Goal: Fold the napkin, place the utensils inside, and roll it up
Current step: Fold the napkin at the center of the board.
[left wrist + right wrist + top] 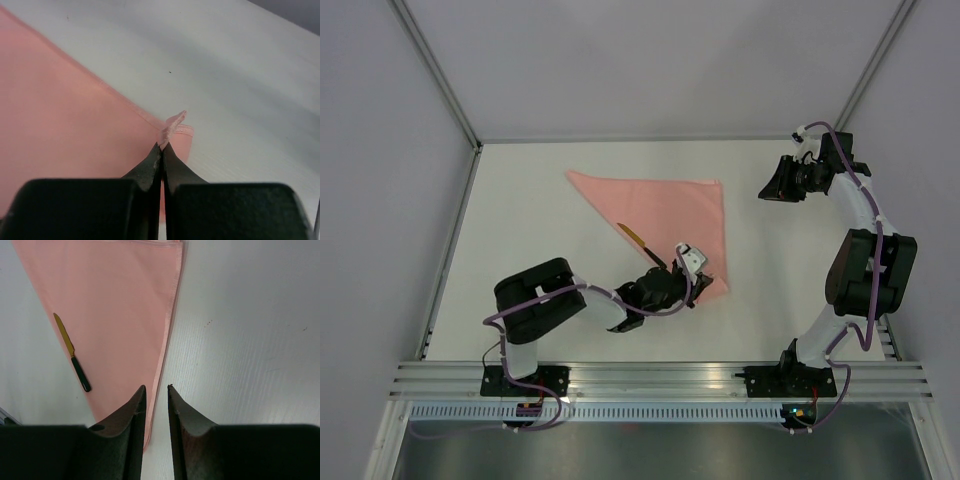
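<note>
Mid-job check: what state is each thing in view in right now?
Napkin: folded into a triangle, spread out.
Knife: lying on the napkin, just inside its long edge.
Left gripper: jaws shut on the napkin's corner.
Right gripper: jaws slightly apart, holding nothing.

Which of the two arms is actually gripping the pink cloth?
The left arm: its jaws are shut on the napkin's near corner. The right arm's jaws stand apart, holding nothing, off to one side of it.
</note>
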